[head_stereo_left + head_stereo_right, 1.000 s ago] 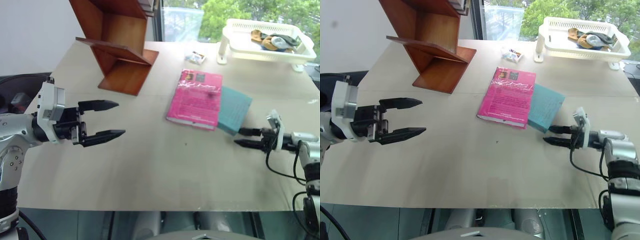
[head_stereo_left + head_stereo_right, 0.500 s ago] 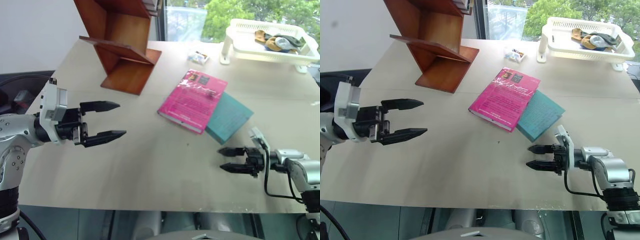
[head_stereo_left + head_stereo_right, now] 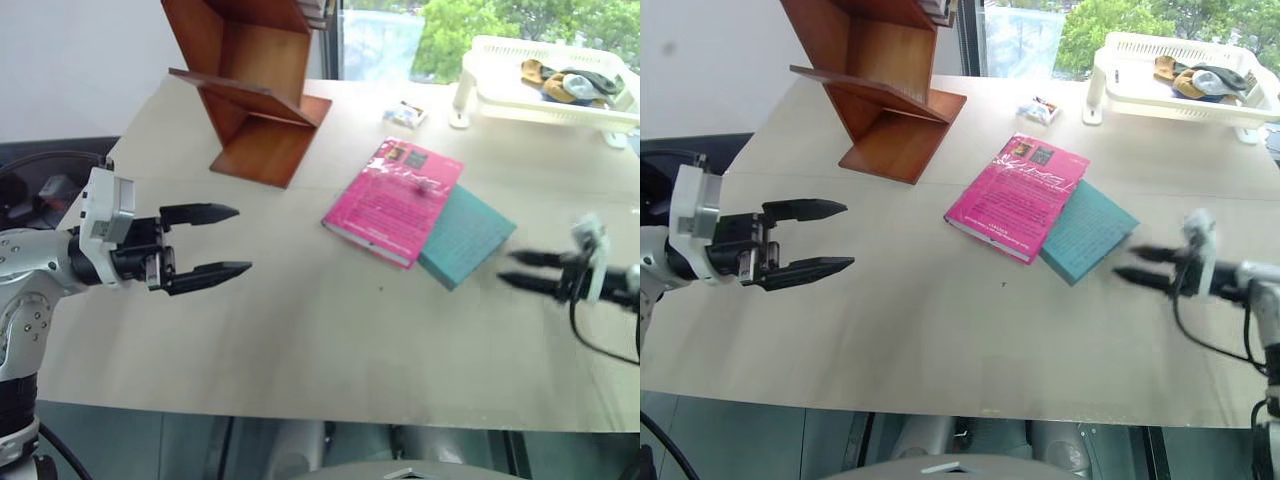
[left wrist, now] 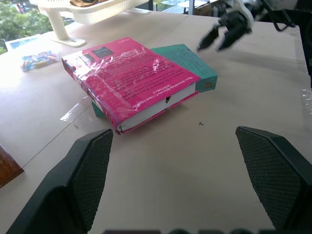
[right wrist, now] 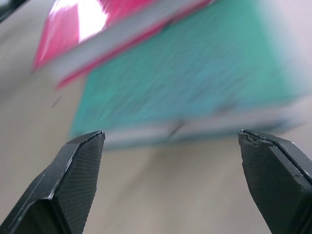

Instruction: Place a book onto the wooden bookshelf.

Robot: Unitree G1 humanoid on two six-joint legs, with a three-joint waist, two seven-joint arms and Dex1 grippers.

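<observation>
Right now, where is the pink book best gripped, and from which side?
Probably at the pink book's near long edge, coming from the robot's side. It lies flat, its far-right part resting on the teal book, so in the left wrist view this page edge looks raised off the table.

On the table point(image 3: 300, 330) a teal book point(image 3: 466, 236) lies flat. At the far edge stands a white basket tray point(image 3: 545, 95) with some cloth items inside, and near it a small colourful packet point(image 3: 404, 115).
</observation>
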